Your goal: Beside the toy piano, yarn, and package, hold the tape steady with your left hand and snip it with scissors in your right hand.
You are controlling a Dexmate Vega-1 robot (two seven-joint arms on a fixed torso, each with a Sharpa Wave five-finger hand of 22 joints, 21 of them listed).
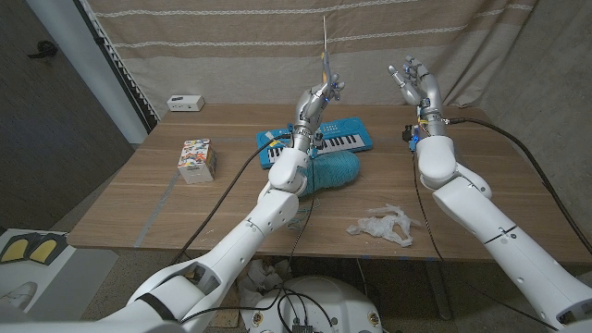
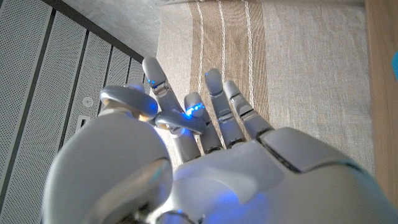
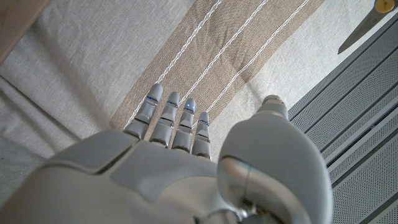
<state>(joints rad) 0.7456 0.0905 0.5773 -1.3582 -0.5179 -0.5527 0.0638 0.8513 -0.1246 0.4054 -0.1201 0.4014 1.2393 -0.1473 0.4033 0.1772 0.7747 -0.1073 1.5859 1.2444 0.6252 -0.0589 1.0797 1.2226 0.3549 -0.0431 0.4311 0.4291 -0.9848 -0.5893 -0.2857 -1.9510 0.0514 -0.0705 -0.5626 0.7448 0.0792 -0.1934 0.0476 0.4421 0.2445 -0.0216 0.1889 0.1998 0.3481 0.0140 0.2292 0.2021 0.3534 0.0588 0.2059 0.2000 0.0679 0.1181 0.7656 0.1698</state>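
Scissors (image 1: 325, 46) point blade-up above the toy piano (image 1: 342, 141), pinched in the left hand (image 1: 317, 100) fingers (wrong side for the task). Right hand (image 1: 416, 85), raised right of the piano, fingers spread, empty. Can't spot the tape; risk is that the thin pinch slips in a handover and drops the scissors.

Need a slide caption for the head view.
Left hand holds scissors aloft; right hand raised, open.
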